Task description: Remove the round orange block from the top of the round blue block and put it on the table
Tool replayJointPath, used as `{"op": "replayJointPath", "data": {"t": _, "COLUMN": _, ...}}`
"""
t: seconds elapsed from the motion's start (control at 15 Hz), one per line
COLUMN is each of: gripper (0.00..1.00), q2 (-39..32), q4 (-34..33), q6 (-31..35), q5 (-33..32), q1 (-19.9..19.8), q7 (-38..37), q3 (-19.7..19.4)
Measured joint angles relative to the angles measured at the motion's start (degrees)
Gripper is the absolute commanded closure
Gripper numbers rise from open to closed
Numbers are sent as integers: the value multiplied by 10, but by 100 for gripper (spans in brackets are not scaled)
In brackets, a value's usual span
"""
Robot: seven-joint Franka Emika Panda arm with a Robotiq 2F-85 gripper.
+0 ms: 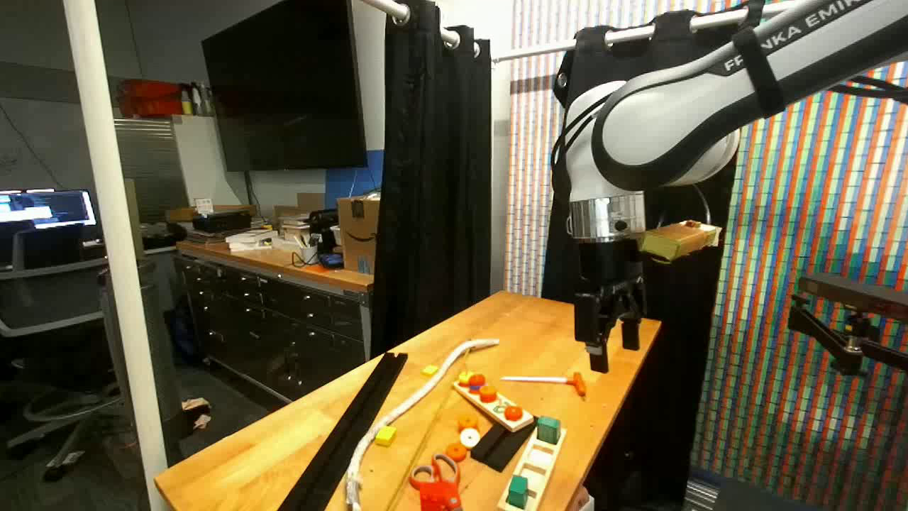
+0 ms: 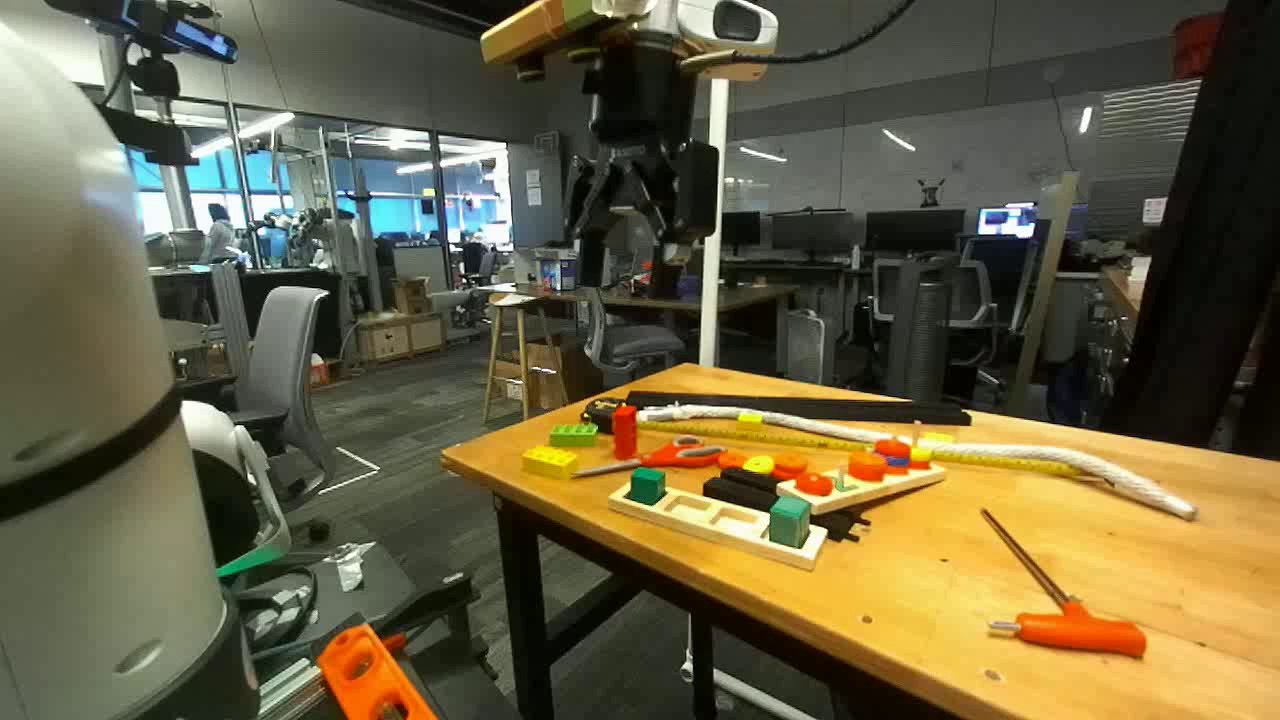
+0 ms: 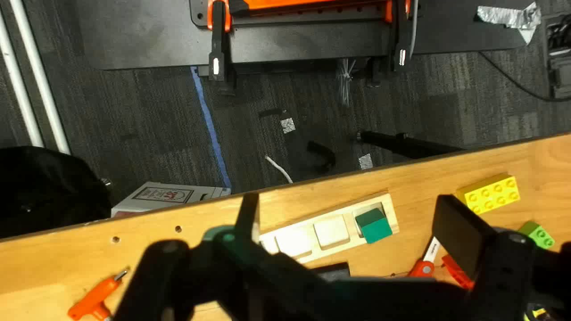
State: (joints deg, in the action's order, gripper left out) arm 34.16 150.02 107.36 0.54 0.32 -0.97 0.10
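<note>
While the tool [image 2: 628,278] hangs spread, the round orange block [image 2: 893,448] (squat, reddish) tops the blue block [image 2: 897,462].

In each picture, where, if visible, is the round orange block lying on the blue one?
In an exterior view: round orange block, just right of centre, lower half.
In an exterior view: round orange block, right of centre, below the middle.
Wrist view: not visible.
Landmark in all three: the wooden tray with square slots.
</note>
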Motion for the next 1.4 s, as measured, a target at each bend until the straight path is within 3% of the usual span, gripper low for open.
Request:
{"op": "replayJointPath", "data": {"t": 1.0, "gripper": 0, "q2": -4, "q4": -3, "q6": 1, "q5": 0, "q1": 0, "q7": 0, "q3": 0}}
{"op": "replayJointPath", "data": {"t": 1.13, "gripper": 0, "q2": -13, "q4": -4, "q6": 24, "q5": -6, "q1": 0, "q7": -2, "q3": 2}}
{"op": "replayJointPath", "data": {"t": 1.4, "gripper": 0, "q2": -61, "q4": -19, "q6": 140, "q5": -48, "q1": -6, "q7": -23, "q3": 7}}
